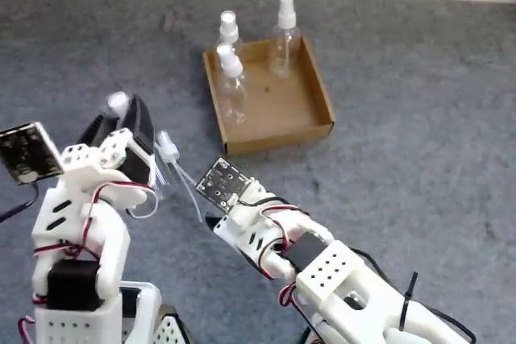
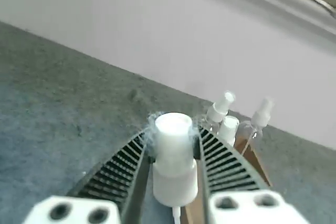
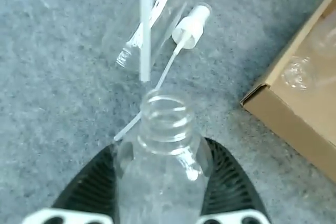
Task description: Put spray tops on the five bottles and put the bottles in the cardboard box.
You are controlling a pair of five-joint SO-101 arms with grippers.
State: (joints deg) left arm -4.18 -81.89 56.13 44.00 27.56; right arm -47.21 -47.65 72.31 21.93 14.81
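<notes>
My left gripper [image 2: 173, 132] is shut on a white spray top [image 2: 173, 166], held above the carpet at the left [image 1: 118, 103]. Its dip tube [image 3: 145, 24] hangs down and ends just beyond the open mouth of a clear bottle [image 3: 165, 145]. My right gripper [image 3: 163, 150] is shut on that bottle and holds it upright. The cardboard box [image 1: 314, 110] holds three capped bottles [image 1: 231, 78], [image 1: 229, 31], [image 1: 284, 30]. A loose spray top [image 1: 168, 147] [image 3: 190, 24] and an uncapped clear bottle [image 3: 139, 30] lie on the carpet between the arms.
Grey carpet [image 1: 419, 118] covers the table, with free room to the right of the box. The box's near corner [image 3: 299, 114] is close beside the held bottle. A pale wall [image 2: 157, 24] runs along the far edge.
</notes>
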